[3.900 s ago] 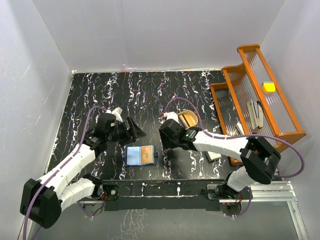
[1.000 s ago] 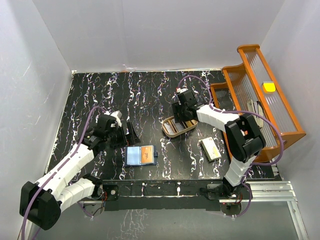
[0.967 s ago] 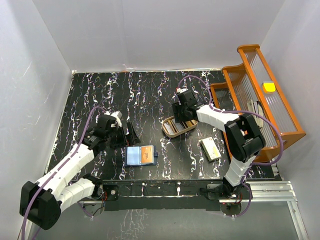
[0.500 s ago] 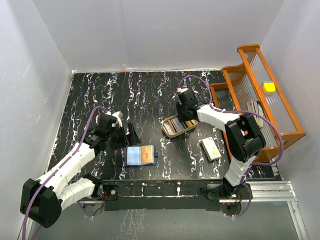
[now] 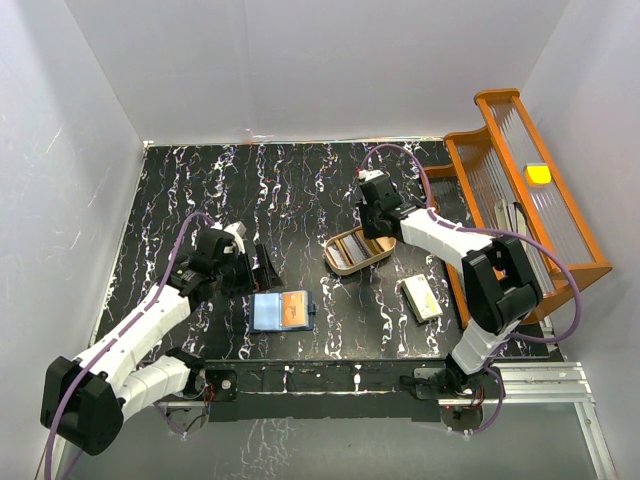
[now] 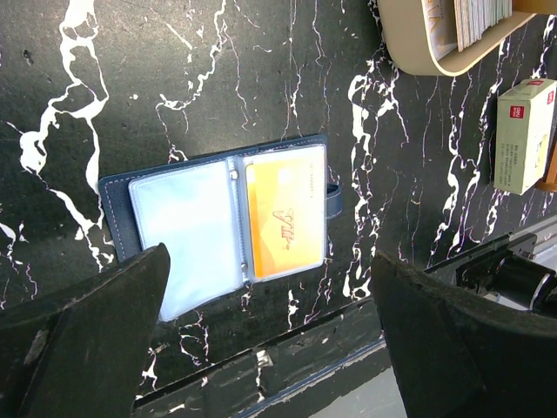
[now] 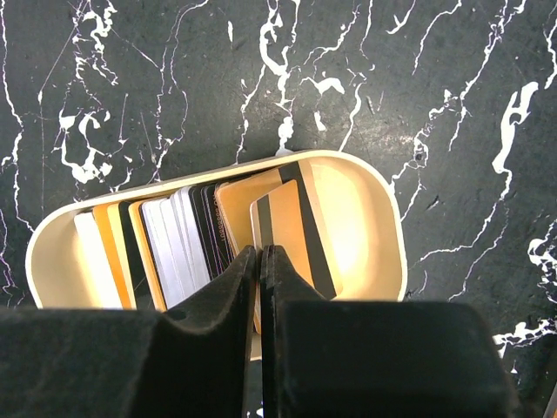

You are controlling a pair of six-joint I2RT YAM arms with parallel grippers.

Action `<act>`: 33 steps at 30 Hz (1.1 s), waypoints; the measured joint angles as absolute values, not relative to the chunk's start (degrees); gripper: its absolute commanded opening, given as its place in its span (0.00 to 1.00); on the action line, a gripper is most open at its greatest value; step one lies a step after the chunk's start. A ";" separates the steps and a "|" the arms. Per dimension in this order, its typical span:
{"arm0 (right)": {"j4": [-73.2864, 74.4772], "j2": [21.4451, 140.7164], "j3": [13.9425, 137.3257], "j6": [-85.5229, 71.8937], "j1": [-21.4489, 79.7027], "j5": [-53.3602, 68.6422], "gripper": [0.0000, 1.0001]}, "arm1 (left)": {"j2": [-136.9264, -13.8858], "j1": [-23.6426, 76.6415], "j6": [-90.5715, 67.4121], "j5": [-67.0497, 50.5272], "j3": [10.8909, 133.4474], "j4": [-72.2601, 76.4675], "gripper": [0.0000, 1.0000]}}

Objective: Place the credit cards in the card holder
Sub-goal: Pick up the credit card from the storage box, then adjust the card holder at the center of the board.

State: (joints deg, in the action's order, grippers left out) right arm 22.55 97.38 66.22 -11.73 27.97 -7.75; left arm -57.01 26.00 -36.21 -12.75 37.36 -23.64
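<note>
While the left end effector (image 6: 270, 261) hangs wide open over the card holder (image 6: 187, 239) (orange card (image 6: 283, 218) inside), the right end effector (image 7: 260, 252) pinches a striped card (image 7: 291, 239).

This is a robotics lab test cell: plain white walls (image 5: 300, 70) box in a black marbled table (image 5: 300, 190), and two robot arms, left (image 5: 140, 330) and right (image 5: 440, 235), stand bolted at its near edge beside an aluminium rail (image 5: 540, 385). Purple cables (image 5: 400, 160) loop off the arms. The few objects lie like props rather than belongings: a card holder (image 5: 281, 311), a tray (image 5: 385, 250) of cards (image 5: 348, 254) and an orange rack (image 5: 520, 180) against the right wall.
</note>
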 measured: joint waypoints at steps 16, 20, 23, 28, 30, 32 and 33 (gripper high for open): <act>31.11 92.51 68.16 -14.04 28.01 -14.74 0.00 | -65.32 26.00 -41.41 -10.22 34.37 -23.07 0.61; 31.97 91.05 68.16 -14.50 28.01 -15.20 0.00 | -65.93 26.00 -42.04 -9.50 33.82 -22.76 0.59; 32.99 90.24 68.16 -14.92 28.01 -15.35 0.00 | -66.37 26.00 -42.65 -8.91 33.52 -22.72 0.56; 34.94 87.22 68.16 -15.38 28.01 -15.20 0.00 | -67.29 26.00 -43.44 -8.60 32.14 -22.24 0.52; 35.16 85.67 68.16 -15.55 28.01 -14.76 0.00 | -67.66 26.00 -43.72 -8.86 31.73 -22.31 0.52; 35.48 83.59 68.16 -15.88 28.01 -13.52 0.00 | -67.70 26.00 -43.99 -9.45 31.73 -22.20 0.56; 35.59 82.81 68.16 -16.12 28.01 -12.86 0.00 | -67.55 26.00 -44.14 -9.69 31.73 -22.15 0.58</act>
